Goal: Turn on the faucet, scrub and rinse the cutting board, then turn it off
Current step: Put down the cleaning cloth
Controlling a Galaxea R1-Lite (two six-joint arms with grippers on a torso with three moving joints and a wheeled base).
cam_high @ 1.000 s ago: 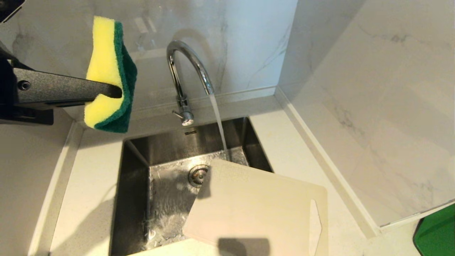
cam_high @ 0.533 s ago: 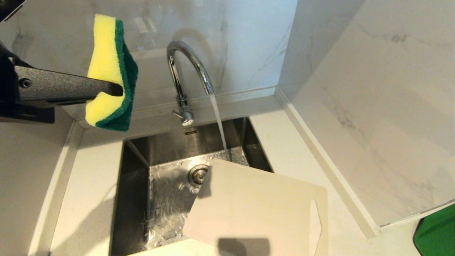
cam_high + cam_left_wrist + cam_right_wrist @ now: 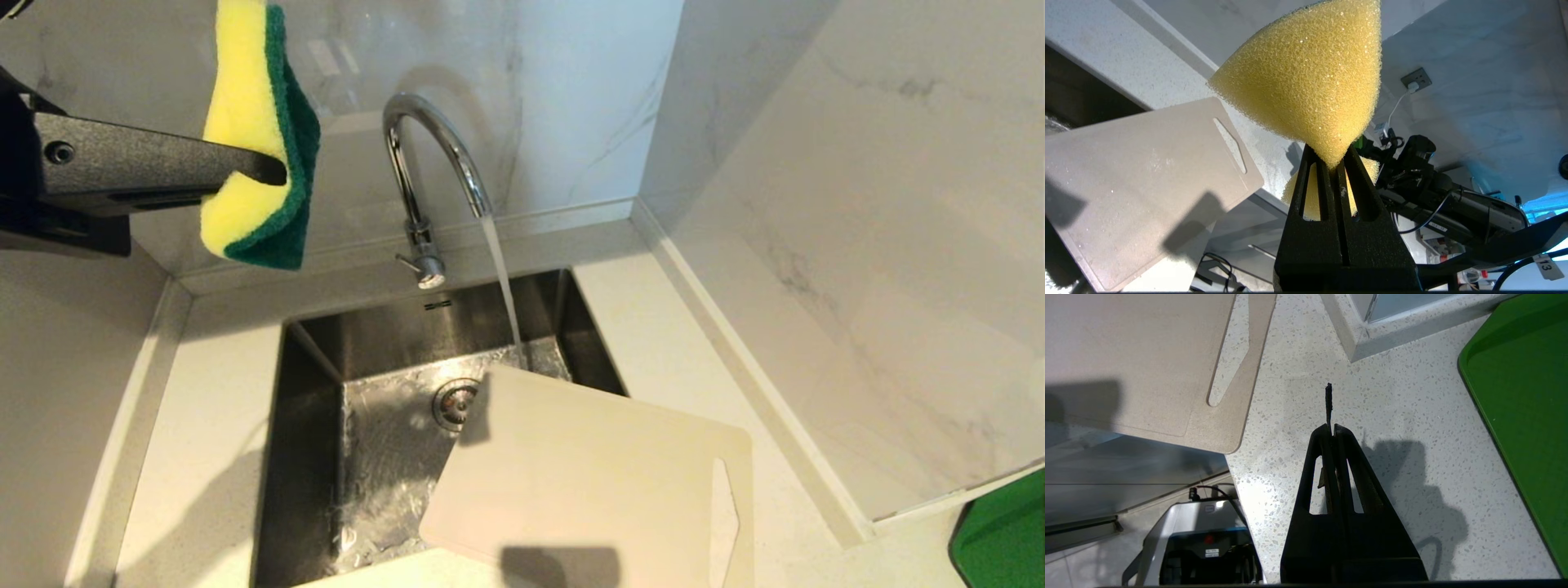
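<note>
The chrome faucet (image 3: 433,163) stands behind the sink with water (image 3: 502,286) pouring from its spout into the basin just past the cutting board's far corner. The beige cutting board (image 3: 588,482) lies tilted over the sink's front right corner, its slot handle toward the right. My left gripper (image 3: 273,175) hangs high at the left of the faucet, shut on a yellow and green sponge (image 3: 253,139). From the left wrist the sponge (image 3: 1310,81) bulges out of the gripper (image 3: 1333,161), with the board (image 3: 1139,175) below. My right gripper (image 3: 1331,426) is shut and empty over the counter beside the board's handle end (image 3: 1147,355).
The steel sink (image 3: 310,392) is wet, with its drain (image 3: 455,402) beside the board's corner. A marble wall step (image 3: 816,245) borders the counter on the right. A green tray (image 3: 1000,539) lies at the front right, close to the right gripper (image 3: 1523,416).
My left gripper has risen a little with the sponge, whose top now leaves the head view. Water keeps running and the board has not moved.
</note>
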